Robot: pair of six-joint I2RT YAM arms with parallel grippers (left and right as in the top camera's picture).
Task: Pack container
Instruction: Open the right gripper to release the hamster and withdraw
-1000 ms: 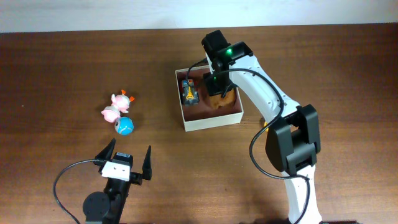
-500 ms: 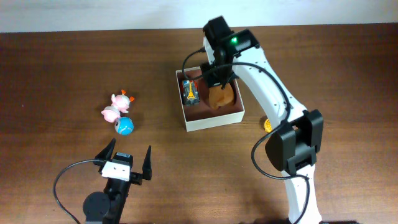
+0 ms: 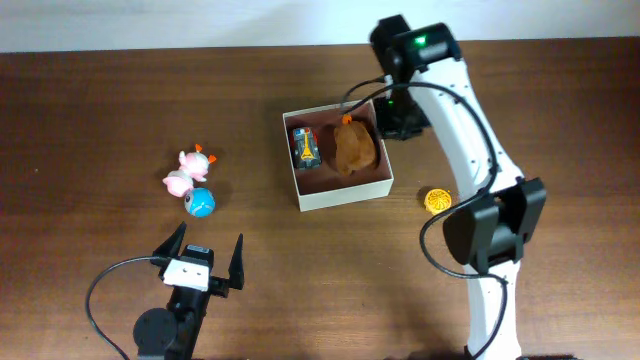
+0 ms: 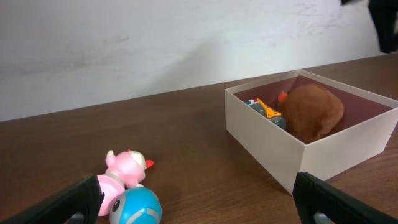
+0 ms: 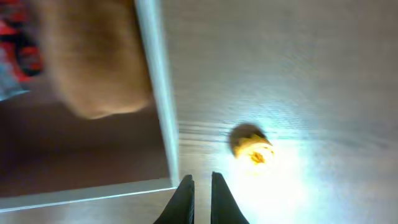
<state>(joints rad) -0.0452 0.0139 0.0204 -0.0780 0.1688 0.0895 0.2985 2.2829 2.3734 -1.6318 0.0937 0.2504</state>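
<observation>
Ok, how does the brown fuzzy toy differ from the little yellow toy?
The brown toy lies inside the container; the yellow toy sits out on the table, right of it. The brown toy is far bigger and lumpy; the yellow toy is small and roundish. Both are warm-coloured.

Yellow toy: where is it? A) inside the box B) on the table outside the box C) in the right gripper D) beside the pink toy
B: the yellow toy lies on the table, apart from the box.
</observation>
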